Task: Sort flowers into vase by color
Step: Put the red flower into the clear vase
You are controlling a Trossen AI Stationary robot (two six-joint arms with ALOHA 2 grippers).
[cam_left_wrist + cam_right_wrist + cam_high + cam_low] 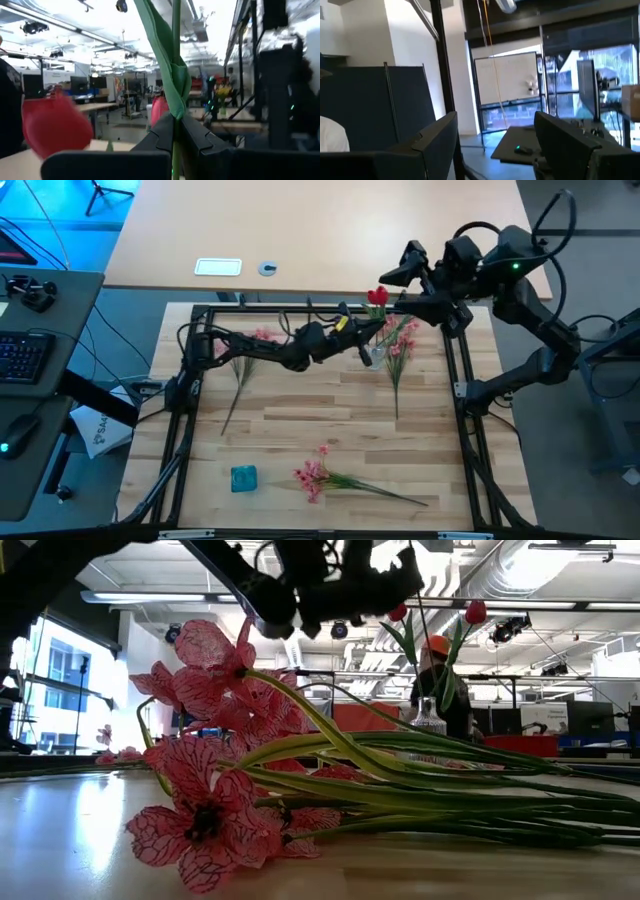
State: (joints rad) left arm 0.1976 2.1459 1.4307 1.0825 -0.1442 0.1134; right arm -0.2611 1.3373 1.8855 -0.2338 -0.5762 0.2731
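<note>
A red-bud flower's green stem (pixel 176 30) with its leaf stands between my left gripper's (pixel 176 125) fingers, which are shut on it. In the high view that gripper (pixel 366 338) reaches over a clear glass vase (pixel 376 357) near the table's far edge. Red buds (pixel 377 297) show beside it. In the low view two red buds (pixel 476 612) stand above the vase (pixel 428 718). Pink sprays lie flat at far left (pixel 262 336), by the vase (pixel 400 342) and near the front (pixel 316 476). My right gripper (pixel 398 273) is open and raised beyond the far edge. My left gripper pinches the red flower's green stem (pixel 176 107) between its two fingers, just below the leaf (pixel 172 75). The stem runs upright across the fingers and is lifted off the table. A red bud (pixel 55 125) shows close beside the fingers; I cannot tell whether it belongs to this stem.
A small teal block (pixel 243 477) sits near the front left. A black frame rail (pixel 300 308) borders the table. The front pink spray (pixel 215 820) fills the low view's foreground. The light wood middle of the table (pixel 310 410) has free room.
</note>
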